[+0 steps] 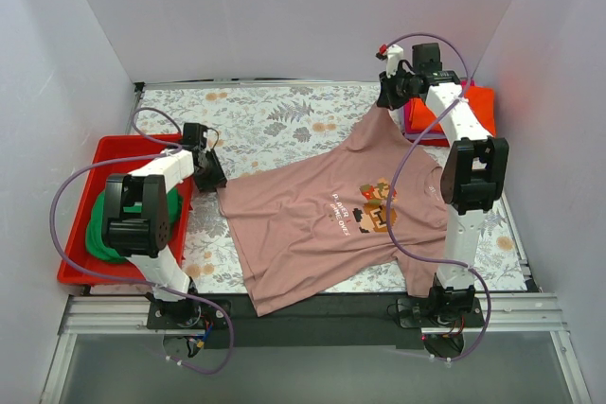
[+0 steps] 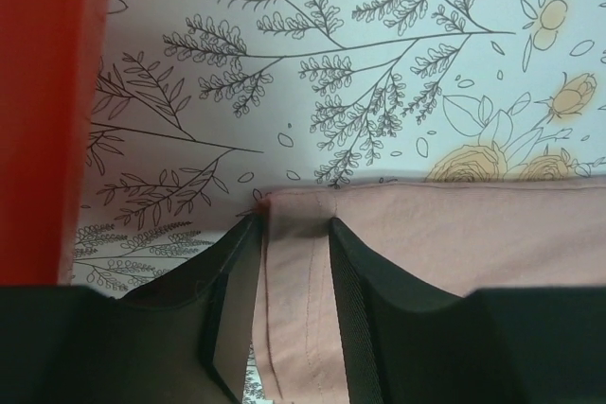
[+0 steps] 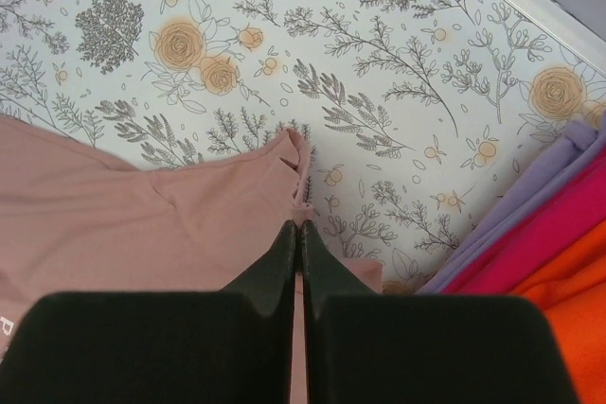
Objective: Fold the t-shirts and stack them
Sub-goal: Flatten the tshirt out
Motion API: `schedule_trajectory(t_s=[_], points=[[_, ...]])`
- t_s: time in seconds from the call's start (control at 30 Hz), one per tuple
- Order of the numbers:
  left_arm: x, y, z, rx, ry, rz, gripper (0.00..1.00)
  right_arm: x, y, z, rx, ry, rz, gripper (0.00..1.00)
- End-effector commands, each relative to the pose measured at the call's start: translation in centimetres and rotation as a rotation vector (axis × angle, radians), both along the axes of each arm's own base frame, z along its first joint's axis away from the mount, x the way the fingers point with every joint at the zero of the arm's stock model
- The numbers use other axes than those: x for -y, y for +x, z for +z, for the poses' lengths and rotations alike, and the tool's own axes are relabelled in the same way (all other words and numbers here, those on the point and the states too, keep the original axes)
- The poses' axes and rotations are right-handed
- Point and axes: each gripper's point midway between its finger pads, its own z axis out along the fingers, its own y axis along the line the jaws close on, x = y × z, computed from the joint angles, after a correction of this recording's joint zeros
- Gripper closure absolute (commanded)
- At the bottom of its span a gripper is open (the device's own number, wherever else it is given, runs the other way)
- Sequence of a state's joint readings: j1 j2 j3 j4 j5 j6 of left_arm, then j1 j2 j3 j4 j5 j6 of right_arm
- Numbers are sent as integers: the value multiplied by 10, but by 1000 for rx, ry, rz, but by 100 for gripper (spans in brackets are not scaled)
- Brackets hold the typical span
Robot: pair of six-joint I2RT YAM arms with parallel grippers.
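The left arm [image 1: 142,207] folds low, the left gripper [image 1: 216,183] clamped on the pink t-shirt [image 1: 312,224] at its edge. The right arm [image 1: 471,173] stretches far forward, the right gripper [image 1: 387,103] pinched tight on the same shirt.

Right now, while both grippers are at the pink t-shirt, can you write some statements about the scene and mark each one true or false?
1. The left gripper is shut on an edge of the dusty-pink t-shirt. True.
2. The right gripper hangs open above the table. False: it is shut on the cloth of the same t-shirt.
3. The green t-shirt lies in the red tray. True.
4. The dusty-pink t-shirt is already folded. False: it lies spread out with the print up.
5. The orange t-shirt is on top of the folded stack. True.
6. The green t-shirt lies on the dusty-pink t-shirt. False: they are apart.
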State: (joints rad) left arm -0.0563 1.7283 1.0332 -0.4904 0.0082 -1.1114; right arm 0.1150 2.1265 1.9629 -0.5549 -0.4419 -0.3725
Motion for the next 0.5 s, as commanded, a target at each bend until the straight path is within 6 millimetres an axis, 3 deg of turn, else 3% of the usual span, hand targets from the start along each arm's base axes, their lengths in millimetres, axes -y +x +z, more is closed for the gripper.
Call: schedule_trajectory(t_s=[0.0, 0.13, 0.27, 0.47], points=[[-14, 5, 0, -7, 65, 7, 67, -2, -4, 38, 75, 30, 15, 99], [-12, 1, -7, -30, 57, -15, 68, -2, -6, 43, 81, 36, 15, 99], [-7, -4, -19, -79, 47, -39, 79, -4, -10, 47, 83, 42, 19, 99], [-2, -2, -20, -81, 44, -66, 93, -4, -22, 59, 102, 44, 38, 99]])
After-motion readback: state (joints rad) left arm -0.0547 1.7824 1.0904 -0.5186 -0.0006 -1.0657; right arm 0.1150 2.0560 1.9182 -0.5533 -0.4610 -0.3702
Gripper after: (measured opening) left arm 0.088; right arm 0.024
